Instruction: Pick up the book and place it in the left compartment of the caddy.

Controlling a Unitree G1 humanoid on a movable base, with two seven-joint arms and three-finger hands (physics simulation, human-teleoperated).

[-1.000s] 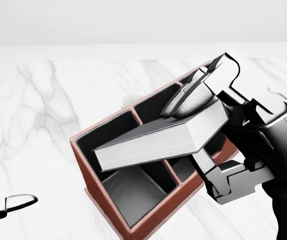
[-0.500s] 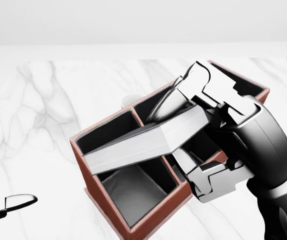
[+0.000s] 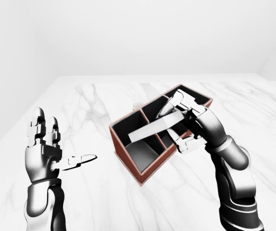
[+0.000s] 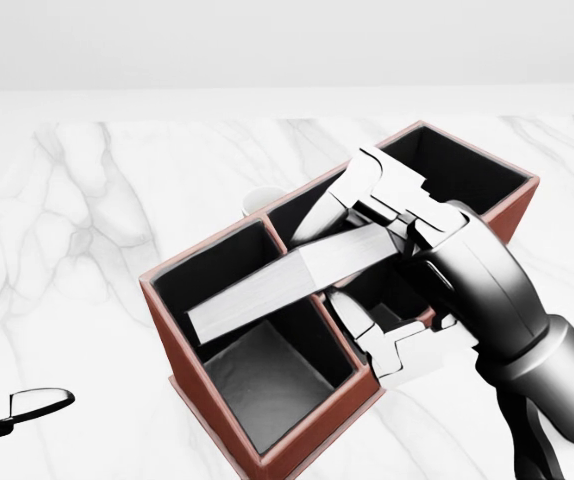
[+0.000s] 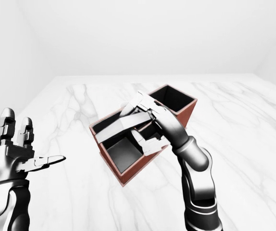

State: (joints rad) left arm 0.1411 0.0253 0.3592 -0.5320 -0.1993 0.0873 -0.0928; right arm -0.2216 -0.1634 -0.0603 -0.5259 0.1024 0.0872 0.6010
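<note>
step: lowering | our right hand [image 4: 367, 260] grips the book [image 4: 267, 285], tilted over the caddy [image 4: 297, 445] left compartments | left hand [image 3: 44, 144] open, idle | risk: book catching the divider and jamming

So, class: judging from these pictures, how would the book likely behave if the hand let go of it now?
The book, gripped at one end by the right hand, stays straight unsupported, so it is probably stiff. It hangs tilted over the caddy dividers, so it could catch on one rather than drop flat. Its smooth cover may slide.
</note>
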